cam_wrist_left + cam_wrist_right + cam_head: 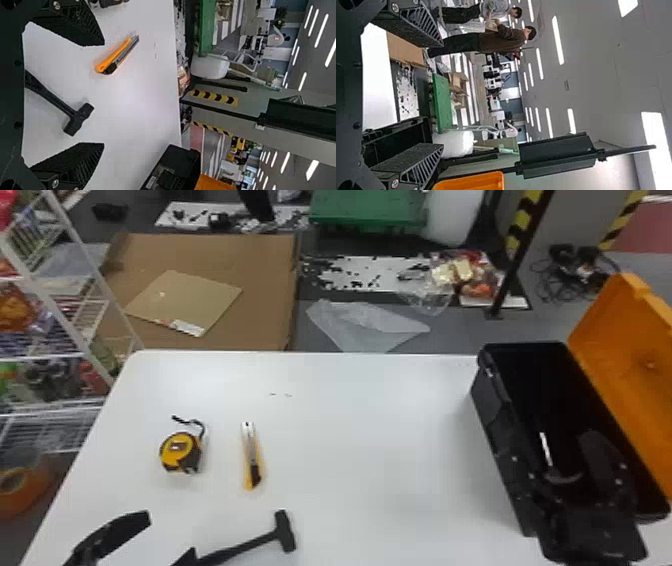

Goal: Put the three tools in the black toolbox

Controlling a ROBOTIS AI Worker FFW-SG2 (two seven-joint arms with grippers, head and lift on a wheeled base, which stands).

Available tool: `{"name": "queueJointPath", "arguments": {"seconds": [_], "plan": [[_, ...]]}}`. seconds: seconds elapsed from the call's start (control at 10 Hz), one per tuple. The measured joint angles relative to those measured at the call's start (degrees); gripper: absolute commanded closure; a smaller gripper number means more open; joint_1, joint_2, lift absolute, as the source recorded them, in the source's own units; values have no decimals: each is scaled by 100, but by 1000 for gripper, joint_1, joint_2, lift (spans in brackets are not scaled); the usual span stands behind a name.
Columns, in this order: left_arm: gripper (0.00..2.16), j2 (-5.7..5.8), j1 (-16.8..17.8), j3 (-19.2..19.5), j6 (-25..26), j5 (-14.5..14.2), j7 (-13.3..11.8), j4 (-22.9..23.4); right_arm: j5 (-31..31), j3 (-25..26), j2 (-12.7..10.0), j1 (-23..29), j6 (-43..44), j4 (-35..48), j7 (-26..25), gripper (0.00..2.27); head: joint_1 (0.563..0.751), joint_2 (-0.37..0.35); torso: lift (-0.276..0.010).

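Hiding hammer [285,532] handle end: left tool [170,535], cropped.

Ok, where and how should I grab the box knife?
Probably around the middle of the box knife, straight down from above, with the left tool closing across its long sides. It lies flat, long and slim, its metal end pointing away from the robot.

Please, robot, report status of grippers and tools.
Left gripper open, near hammer. Right gripper open, at toolbox. Hammer, knife, tape measure on table.
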State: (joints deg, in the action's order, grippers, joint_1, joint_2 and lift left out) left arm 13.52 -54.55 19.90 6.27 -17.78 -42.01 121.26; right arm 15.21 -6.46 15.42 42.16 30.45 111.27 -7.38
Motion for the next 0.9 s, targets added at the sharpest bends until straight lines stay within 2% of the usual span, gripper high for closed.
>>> {"name": "queueJointPath", "arguments": {"seconds": [0.1,0.3,0.6,0.7,0.9], "plan": [[93,-47,89,76,45,96,-125,-121,-1,0,-9,10,0,0,0,103,695,58,-55],[93,-245,238,227,115,409,-473,-189,-1,0,-30,33,2,6,9,103,695,67,-55],[97,-498,652,515,440,941,-1151,-315,-32,-4,-84,67,0,13,9,103,695,84,-55],[97,-541,791,554,488,1083,-1256,-431,-57,-4,-112,79,0,20,9,103,695,96,-55],[97,-601,1001,551,559,1190,-1303,-674,-97,-4,-165,93,0,40,9,103,695,110,-55]]}}
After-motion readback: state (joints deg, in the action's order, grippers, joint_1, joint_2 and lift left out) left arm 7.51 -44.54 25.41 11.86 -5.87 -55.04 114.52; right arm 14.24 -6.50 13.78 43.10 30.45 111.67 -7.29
